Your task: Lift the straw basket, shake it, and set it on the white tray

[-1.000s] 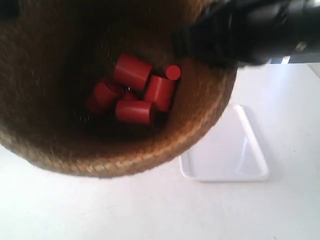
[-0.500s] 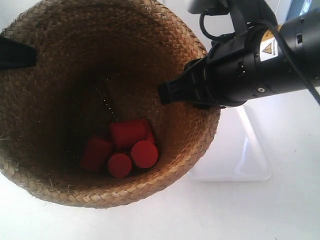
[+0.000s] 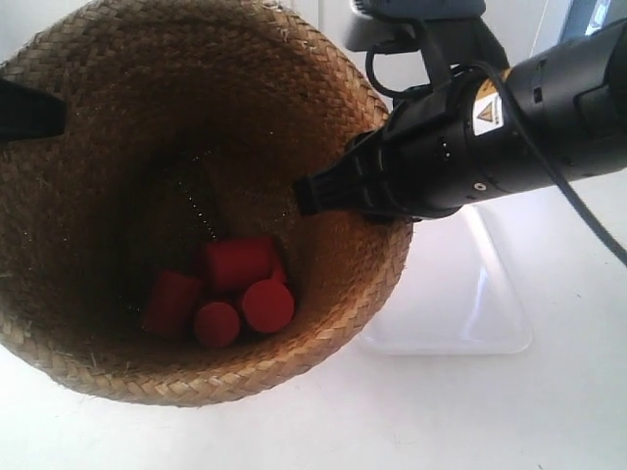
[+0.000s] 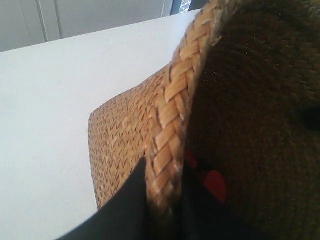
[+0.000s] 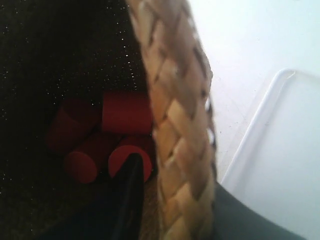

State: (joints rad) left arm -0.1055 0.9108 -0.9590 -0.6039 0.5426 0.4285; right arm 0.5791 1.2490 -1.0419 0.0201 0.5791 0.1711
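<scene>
The straw basket hangs above the table and fills the exterior view's left, seen from above. Several red cylinders lie bunched at its bottom. My right gripper is shut on the braided rim, one finger inside and one outside. It belongs to the arm at the exterior view's right. At the opposite side my left gripper is shut on the rim the same way and shows as a dark tip. The white tray lies on the table beside and below the basket.
A white tabletop stretches around the tray. The right arm's black body and cable reach over the tray's far end. The tray's rounded corner shows just outside the basket wall. White cabinet fronts stand behind the table.
The basket has swung from a blurred tilt to a steadier hold. The red cylinders tumbled from the middle to the near side of the bottom. Both grippers kept hold of the rim.
</scene>
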